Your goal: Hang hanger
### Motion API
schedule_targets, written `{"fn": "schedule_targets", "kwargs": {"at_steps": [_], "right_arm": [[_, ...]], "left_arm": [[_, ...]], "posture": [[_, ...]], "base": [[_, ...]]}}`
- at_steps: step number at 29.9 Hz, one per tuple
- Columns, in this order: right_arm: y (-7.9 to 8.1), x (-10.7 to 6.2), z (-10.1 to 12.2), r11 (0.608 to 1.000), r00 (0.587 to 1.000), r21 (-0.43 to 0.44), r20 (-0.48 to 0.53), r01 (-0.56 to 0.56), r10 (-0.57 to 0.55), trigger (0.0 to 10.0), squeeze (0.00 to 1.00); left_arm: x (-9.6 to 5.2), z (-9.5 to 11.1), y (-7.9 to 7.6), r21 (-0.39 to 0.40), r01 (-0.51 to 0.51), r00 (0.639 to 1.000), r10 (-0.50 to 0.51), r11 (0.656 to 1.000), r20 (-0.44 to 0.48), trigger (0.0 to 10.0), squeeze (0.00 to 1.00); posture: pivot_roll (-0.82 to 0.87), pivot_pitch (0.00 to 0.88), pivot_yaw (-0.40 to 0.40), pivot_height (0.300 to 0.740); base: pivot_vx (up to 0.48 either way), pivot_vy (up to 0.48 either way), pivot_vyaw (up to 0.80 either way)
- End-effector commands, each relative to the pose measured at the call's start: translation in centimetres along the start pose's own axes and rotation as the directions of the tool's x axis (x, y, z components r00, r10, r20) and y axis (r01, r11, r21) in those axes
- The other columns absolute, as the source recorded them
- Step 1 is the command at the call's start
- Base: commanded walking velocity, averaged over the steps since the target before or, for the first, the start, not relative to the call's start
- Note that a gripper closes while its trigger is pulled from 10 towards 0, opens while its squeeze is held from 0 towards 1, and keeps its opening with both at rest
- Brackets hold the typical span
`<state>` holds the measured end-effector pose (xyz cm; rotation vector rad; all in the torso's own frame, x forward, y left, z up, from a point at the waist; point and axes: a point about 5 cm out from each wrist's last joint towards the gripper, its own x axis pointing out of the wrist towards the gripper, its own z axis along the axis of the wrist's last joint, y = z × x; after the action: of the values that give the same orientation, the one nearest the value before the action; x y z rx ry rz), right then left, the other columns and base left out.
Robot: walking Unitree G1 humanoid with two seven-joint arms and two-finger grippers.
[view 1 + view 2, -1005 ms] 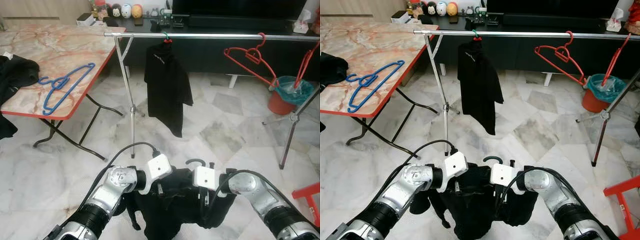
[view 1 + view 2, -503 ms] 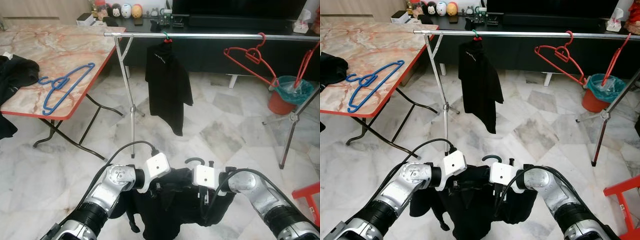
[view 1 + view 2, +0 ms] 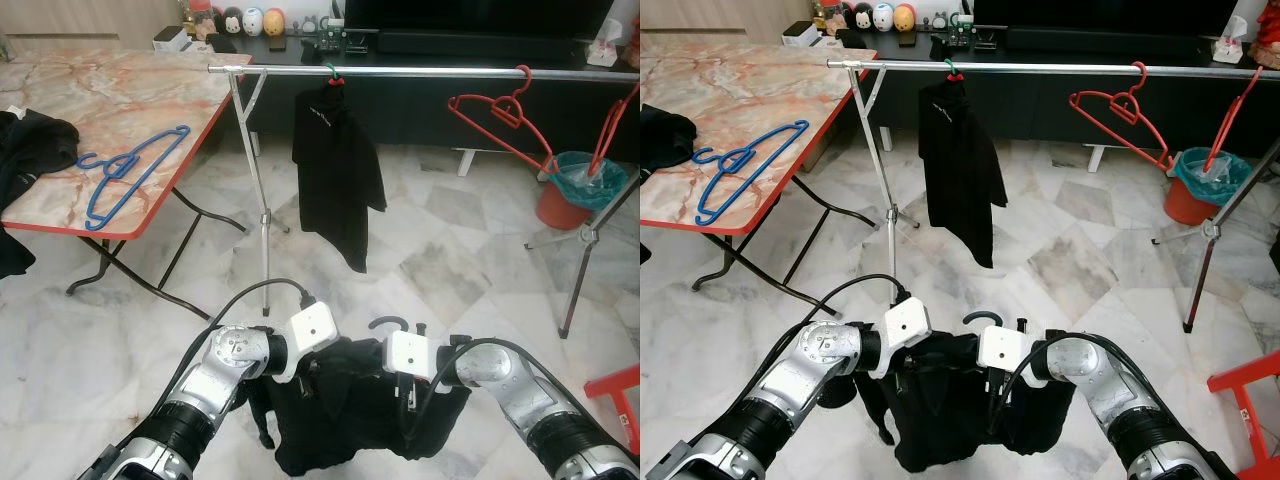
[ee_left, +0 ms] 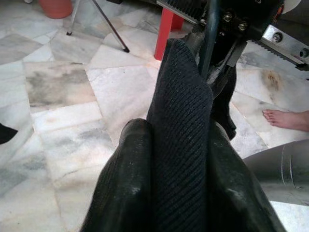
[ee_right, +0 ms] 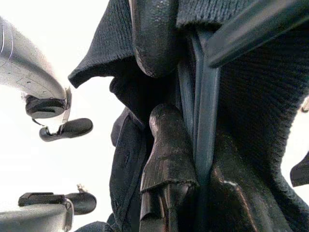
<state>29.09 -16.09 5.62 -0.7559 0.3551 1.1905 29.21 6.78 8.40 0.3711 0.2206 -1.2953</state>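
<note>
1. The long horizontal silver metal garment rail runs across the top of the head views, ahead of and well above both end effectors. Its long axis lies crosswise to the robot, left to right.
2. On it already hang a black short-sleeved shirt towards its left end, a bare red plastic hanger further right, and a second red one at the far right edge. The bare stretch of rail between the black shirt and the red hanger lies straight ahead of the robot.
3. A marble-patterned folding table with a red edge stands to the left, carrying a blue plastic hanger; it is well apart from both arms.
4. The task's thing, a dark hanger dressed with a black knitted garment, is held low in front of the robot, over the pale marble floor between the two arms. Its curved hook pokes up just beside the right wrist.
5. The left end effector is clamped on a fold of the knit.
6. The right end effector is closed around the dark hanger bar together with cloth.
7. In my judgement the coming move is a lift up and forward, and the right arm, nearer the hook, must steer it over the rail.
</note>
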Motion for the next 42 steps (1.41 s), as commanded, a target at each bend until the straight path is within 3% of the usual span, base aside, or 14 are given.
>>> {"fn": "schedule_targets", "kwargs": {"at_steps": [1, 7, 8, 16, 23, 27, 33, 38, 42], "right_arm": [[-1.1, -0.6, 0.8, 0.998, 0.996, 0.01, 0.052, 0.065, -0.066, 10.0, 0.0], [-1.1, -0.7, 0.7, 0.997, 0.996, 0.028, 0.057, 0.069, -0.071, 10.0, 0.0], [-1.1, -0.7, 0.7, 0.997, 0.995, 0.043, 0.066, 0.069, -0.072, 10.0, 1.0], [-1.1, -0.9, 0.6, 0.997, 0.996, 0.059, 0.076, 0.053, -0.057, 10.0, 1.0], [-0.2, -1.4, 0.2, 0.995, 0.996, 0.09, 0.079, -0.039, 0.031, 10.0, 1.0], [1.4, -1.9, -0.3, 0.981, 0.985, 0.106, 0.075, -0.165, 0.158, 10.0, 1.0], [2.7, -2.8, -0.8, 0.958, 0.968, 0.142, 0.08, -0.248, 0.239, 10.0, 1.0], [2.5, -3.1, -0.8, 0.964, 0.974, 0.147, 0.077, -0.222, 0.213, 10.0, 1.0], [1.2, -3.2, -0.3, 0.978, 0.988, 0.156, 0.097, -0.136, 0.122, 10.0, 1.0]], "left_arm": [[0.2, -0.5, -0.5, -0.023, 0.043, 0.999, -0.043, 0.999, -0.015, 0.0, 0.0], [0.2, -0.5, -0.6, -0.024, 0.044, 0.999, -0.044, 0.999, -0.014, 0.0, 0.0], [0.2, -0.5, -0.6, -0.024, 0.044, 0.999, -0.044, 0.999, -0.014, 0.0, 0.0], [0.2, -0.6, -0.7, -0.03, 0.046, 0.999, -0.047, 0.998, -0.015, 0.0, 0.0], [0.3, -0.7, -0.7, -0.032, 0.05, 0.998, -0.051, 0.998, -0.02, 0.0, 0.0], [0.3, -0.9, -0.8, -0.038, 0.051, 0.998, -0.052, 0.998, -0.025, 0.0, 0.0], [0.0, -1.3, -0.6, -0.044, 0.044, 0.998, -0.046, 0.998, -0.036, 0.0, 0.0], [-0.1, -1.5, -0.6, -0.053, 0.04, 0.998, -0.042, 0.998, -0.04, 0.0, 0.0], [-0.1, -1.8, -0.6, -0.073, 0.03, 0.999, -0.033, 0.997, -0.04, 0.0, 0.0]], "posture": [[-0.02, 0.052, 0.023, 0.74], [-0.02, 0.049, 0.02, 0.74], [-0.02, 0.048, 0.019, 0.74], [-0.02, 0.043, 0.019, 0.74], [-0.03, 0.035, 0.018, 0.74], [-0.03, 0.034, 0.018, 0.74], [-0.03, 0.041, 0.017, 0.74], [-0.03, 0.044, 0.017, 0.74], [-0.03, 0.046, 0.017, 0.74]], "base": [[0.0, 0.0, 0.0], [0.0, 0.0, 0.0], [0.0, 0.0, 0.0], [0.0, 0.0, 0.0], [0.0, 0.0, 0.0], [0.0, 0.0, 0.0], [0.0, 0.0, 0.0], [0.0, 0.0, 0.0], [0.0, 0.0, 0.0]]}}
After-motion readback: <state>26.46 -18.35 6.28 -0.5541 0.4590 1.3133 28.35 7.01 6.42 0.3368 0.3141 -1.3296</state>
